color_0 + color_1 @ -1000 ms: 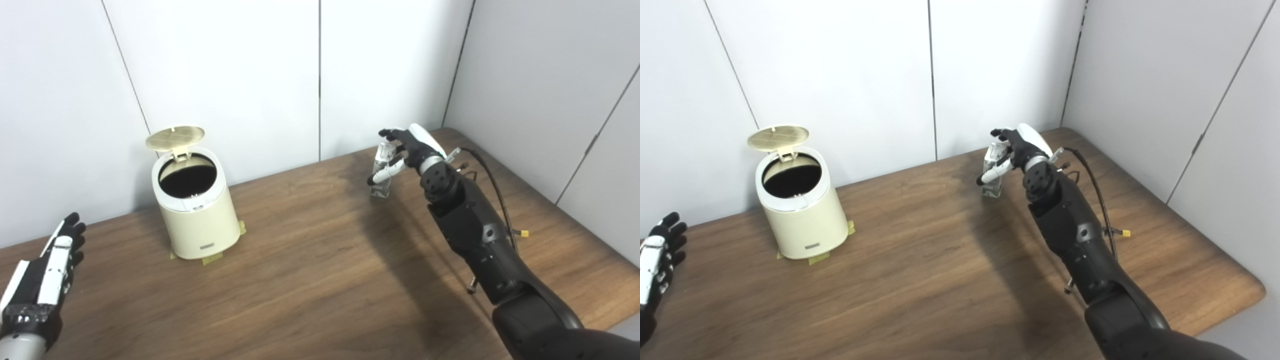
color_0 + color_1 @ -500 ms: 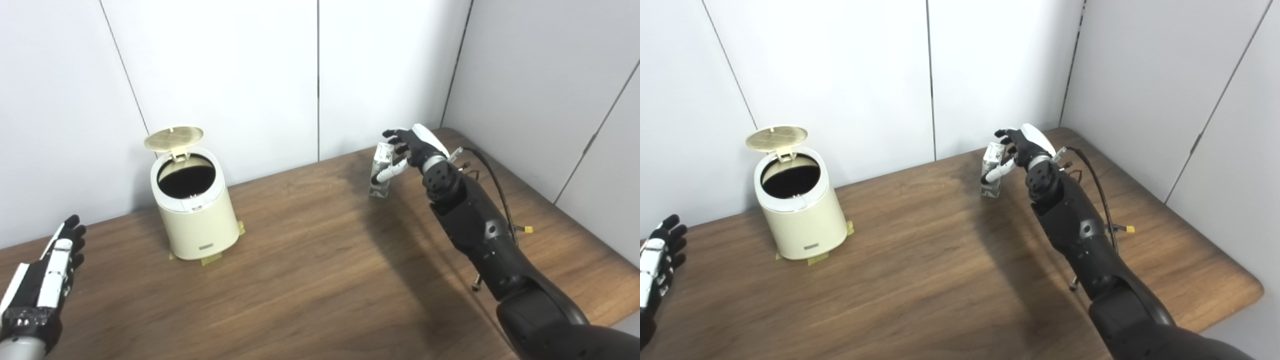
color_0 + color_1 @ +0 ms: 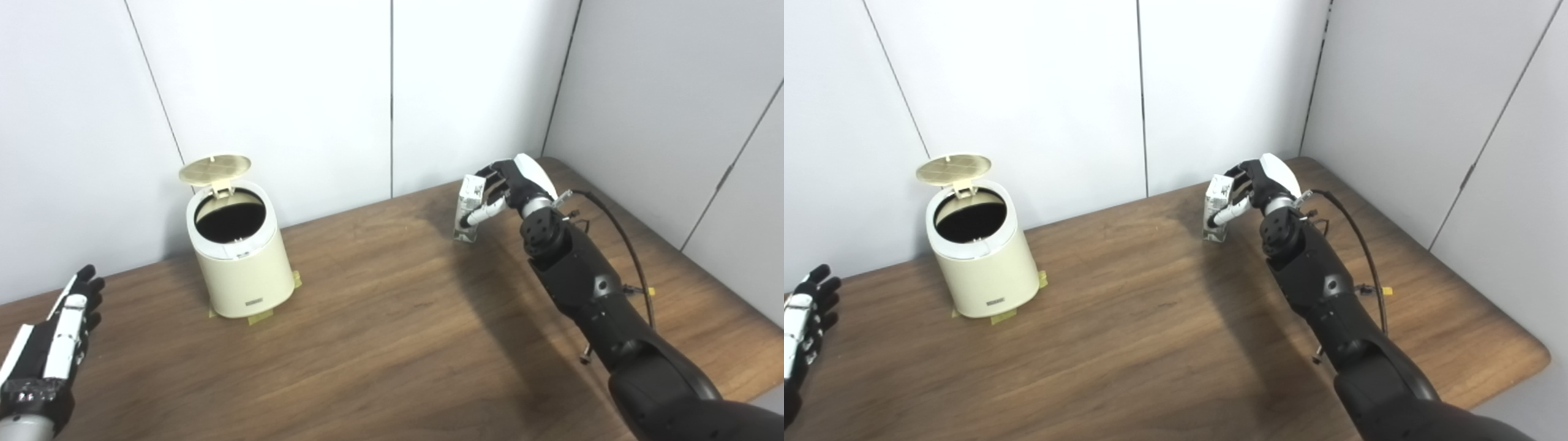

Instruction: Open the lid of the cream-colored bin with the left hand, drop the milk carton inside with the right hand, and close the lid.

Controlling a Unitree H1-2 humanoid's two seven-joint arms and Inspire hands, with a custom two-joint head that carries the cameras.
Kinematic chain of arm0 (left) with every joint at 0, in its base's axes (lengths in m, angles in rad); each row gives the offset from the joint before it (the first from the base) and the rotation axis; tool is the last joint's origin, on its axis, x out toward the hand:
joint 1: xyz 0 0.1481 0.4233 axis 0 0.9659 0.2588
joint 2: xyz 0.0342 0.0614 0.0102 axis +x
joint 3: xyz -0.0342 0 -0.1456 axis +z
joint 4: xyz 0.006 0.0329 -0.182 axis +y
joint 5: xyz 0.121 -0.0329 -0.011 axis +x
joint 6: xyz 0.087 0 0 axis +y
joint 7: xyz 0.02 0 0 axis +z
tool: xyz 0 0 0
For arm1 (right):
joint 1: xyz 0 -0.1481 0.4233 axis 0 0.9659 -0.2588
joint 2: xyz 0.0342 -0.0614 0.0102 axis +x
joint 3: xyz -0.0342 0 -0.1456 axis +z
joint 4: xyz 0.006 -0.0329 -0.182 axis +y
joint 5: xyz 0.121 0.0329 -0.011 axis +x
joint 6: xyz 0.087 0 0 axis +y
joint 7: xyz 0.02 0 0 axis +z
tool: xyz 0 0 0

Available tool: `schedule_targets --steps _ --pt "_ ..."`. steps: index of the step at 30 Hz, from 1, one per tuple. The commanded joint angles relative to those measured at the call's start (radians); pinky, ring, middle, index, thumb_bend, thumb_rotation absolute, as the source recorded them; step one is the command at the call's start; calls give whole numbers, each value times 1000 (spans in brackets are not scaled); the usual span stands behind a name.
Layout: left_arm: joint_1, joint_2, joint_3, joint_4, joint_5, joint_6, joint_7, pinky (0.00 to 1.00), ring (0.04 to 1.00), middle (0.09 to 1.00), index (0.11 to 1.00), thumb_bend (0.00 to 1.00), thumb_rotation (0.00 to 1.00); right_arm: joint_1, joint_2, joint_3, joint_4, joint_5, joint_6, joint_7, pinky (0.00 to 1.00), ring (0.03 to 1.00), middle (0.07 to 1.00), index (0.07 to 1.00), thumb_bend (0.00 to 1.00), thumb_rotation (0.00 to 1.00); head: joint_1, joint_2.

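- The milk carton (image 3: 468,208) stands at the far right of the wooden table (image 3: 392,343), near the back wall. It looks tilted a little, and whether its base touches the wood I cannot tell.
- The right hand (image 3: 508,184) is closing round the carton's upper half, thumb across the near face and the fingers curled behind. It reads to me as a grip not yet closed on the box.
- The carton is a small, tall box with flat printed faces and square corners, pale grey and white. I'd guess it is light, and probably thin board that dents if squeezed hard.
- Its faces look smooth, perhaps coated, so I judge it could slip. A hold across two opposite flat sides, about mid-height or a bit above, seems the safest place.
- The cream-colored bin (image 3: 242,269) sits well apart from the carton, on the left half of the table. It is a round tapered tub of matte plastic with a paler rim and a dark hollow inside.
- Its lid (image 3: 214,168) is a flat ribbed disc, hinged at the back and standing up, so the mouth is open to receive the box.
- Bits of yellow tape (image 3: 260,316) show under the bin's base, which I take to be holding it in place.
- The left hand (image 3: 58,334) rests low at the near left corner, fingers straight and slightly spread, holding nothing.
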Motion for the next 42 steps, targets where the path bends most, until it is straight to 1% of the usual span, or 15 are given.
schedule_targets --steps 1,2,3,5,8,11,19,21,25,28,31,33,34,38,42 --pt "-33 12 9 -24 1 -32 6 1000 998 979 1000 362 1000 -45 -19 -2 -18 1 -37 -34 545 568 585 518 611 100 1 3" --pt "-33 11 10 -22 1 -39 7 1000 999 979 1000 361 1000 -41 -14 1 -20 -8 -46 -55 544 559 568 496 553 95 2 4" --pt "-33 11 11 -22 1 -38 8 1000 998 979 1000 360 1000 -37 -7 0 -21 -11 -60 -78 537 548 549 489 544 60 2 6" --pt "-34 12 12 -25 1 -28 8 1000 997 980 1000 361 1000 -33 2 -4 -20 -10 -80 -113 496 510 511 481 533 12 2 6" --pt "-35 11 17 -33 0 -4 11 1000 996 978 1000 360 1000 -28 9 -6 -19 -7 -92 -141 429 465 461 484 533 1 -2 5" --pt "-34 10 21 -36 -7 -4 8 1000 1000 983 1000 356 1000 -24 10 -1 -21 -8 -97 -149 413 455 443 485 533 0 1 6" --pt "-29 8 21 -25 -11 -25 3 1000 1000 987 1000 345 1000 -4 25 -14 -85 9 -122 -159 377 415 450 507 524 0 34 8" --pt "-27 9 21 -21 -17 -35 -3 1000 1000 990 1000 344 1000 4 29 -12 -126 4 -131 -163 364 398 457 508 521 0 54 9" --pt "-24 8 20 -13 -19 -36 -6 1000 1000 1000 1000 319 1000 16 50 -16 -217 13 -143 -157 396 415 478 494 522 0 81 7" --pt "-21 10 15 -7 -17 -43 -11 1000 1000 1000 1000 319 1000 13 70 -5 -283 -4 -129 -156 399 420 499 485 521 0 110 6" --pt "-15 6 12 0 -8 -51 -3 1000 1000 993 1000 323 990 17 80 15 -347 -17 -164 -147 395 425 506 480 521 0 149 5" --pt "-9 8 1 2 5 -55 -3 1000 1000 992 1000 333 975 17 97 24 -400 -22 -145 -132 400 430 506 477 521 0 196 3" --pt "-7 8 -3 2 8 -55 -4 1000 1000 991 1000 346 949 17 102 25 -415 -22 -137 -125 412 438 505 474 521 0 203 3" --pt "5 -12 -17 6 23 -70 14 1000 997 974 1000 377 877 11 100 54 -457 -34 -171 -90 438 457 500 467 522 0 298 -4" --pt "17 -26 -40 1 57 -74 27 1000 990 970 989 435 863 -7 124 72 -502 -41 -164 -64 442 457 490 474 522 0 362 -10"
